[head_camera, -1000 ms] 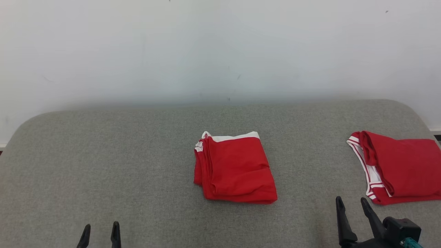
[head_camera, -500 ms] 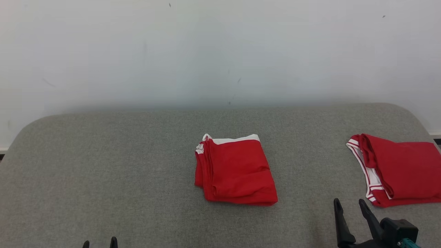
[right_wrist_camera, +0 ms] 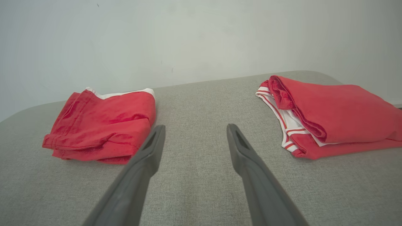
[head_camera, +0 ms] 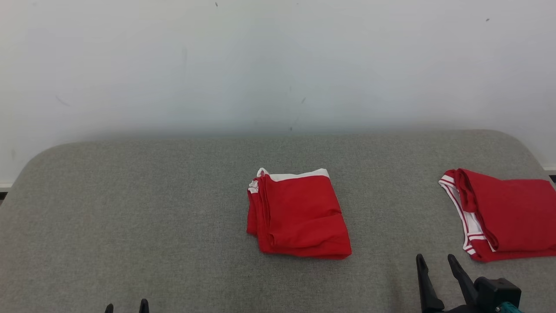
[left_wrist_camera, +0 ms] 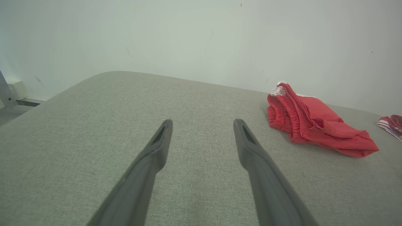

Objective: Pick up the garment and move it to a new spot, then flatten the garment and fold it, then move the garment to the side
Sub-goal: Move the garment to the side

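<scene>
Nearest, at 7 o'clock in the head view: left gripper point(head_camera: 126, 306), only the tips in view, jaws spread wide, nothing held. At 5 o'clock: right gripper point(head_camera: 435, 258), jaws likewise wide and empty, hovering low over the grey table point(head_camera: 130, 195).

Mid-table, dead centre: folded red garment point(head_camera: 299, 215), white band at its 12 o'clock edge, stacked layers showing along 9 o'clock, fold bulging at 6. At 3 o'clock, well apart: second red garment point(head_camera: 504, 215), also folded, at the table's edge. Beyond: plain pale wall point(head_camera: 260, 65).

Judgement: folding looks done and the shift aside remains. Best to come in low from 6 o'clock, pinch through all layers near the fold, lift just enough and slide, so the stack stays square and clears the other bundle
</scene>
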### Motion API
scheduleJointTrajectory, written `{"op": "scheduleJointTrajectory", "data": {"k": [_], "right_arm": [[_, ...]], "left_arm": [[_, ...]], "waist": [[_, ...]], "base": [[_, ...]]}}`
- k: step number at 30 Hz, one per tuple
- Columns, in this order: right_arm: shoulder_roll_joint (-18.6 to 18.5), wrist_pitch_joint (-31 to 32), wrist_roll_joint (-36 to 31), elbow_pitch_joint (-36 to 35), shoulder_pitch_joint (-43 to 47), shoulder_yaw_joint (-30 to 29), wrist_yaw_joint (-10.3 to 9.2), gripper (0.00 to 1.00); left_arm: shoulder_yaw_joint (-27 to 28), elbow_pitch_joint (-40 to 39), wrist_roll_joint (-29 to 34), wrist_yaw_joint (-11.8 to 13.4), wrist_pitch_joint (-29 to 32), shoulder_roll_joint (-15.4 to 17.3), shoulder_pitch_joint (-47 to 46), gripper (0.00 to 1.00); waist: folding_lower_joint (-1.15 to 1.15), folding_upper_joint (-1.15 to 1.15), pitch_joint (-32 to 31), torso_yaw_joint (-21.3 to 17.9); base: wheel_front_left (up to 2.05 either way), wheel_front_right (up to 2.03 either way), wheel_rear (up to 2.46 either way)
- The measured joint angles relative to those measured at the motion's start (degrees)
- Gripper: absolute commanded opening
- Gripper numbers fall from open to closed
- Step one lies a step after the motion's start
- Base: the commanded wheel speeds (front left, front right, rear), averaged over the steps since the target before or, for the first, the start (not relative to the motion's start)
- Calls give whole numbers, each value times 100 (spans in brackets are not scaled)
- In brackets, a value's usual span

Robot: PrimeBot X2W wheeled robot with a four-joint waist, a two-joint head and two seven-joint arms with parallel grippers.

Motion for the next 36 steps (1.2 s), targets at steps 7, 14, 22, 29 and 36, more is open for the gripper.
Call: {"op": "scheduleJointTrajectory", "data": {"k": [7, 14, 22, 29, 36], "right_arm": [[-4, 246, -90, 22, -82, 289, 0, 100], [-244, 2306, 277, 125, -1021, 793, 0, 100], [-408, 4619, 347, 821, -2668, 559, 8, 100], [-285, 5216, -233, 1578, -3456, -143, 1, 100], [-90, 5212, -527, 2131, -3741, -675, 1, 100]], "left_arm": [[-37, -1, 9, 0, 0, -30, -1, 100], [-131, -7, 49, 0, 0, -47, -23, 100], [-322, -125, 109, 1, 85, 24, -264, 100], [-498, -191, 105, 0, 101, 80, -478, 100], [-626, -131, 78, -1, 80, 118, -635, 100]], "waist": [[0, 1, 23, 31], [0, 0, 120, 130], [0, 1, 410, 384], [1, 1, 760, 810], [1, 1, 1093, 1249]], "base": [[0, 0, 0], [0, 0, 0], [0, 0, 0], [0, 0, 0], [0, 0, 0]]}}
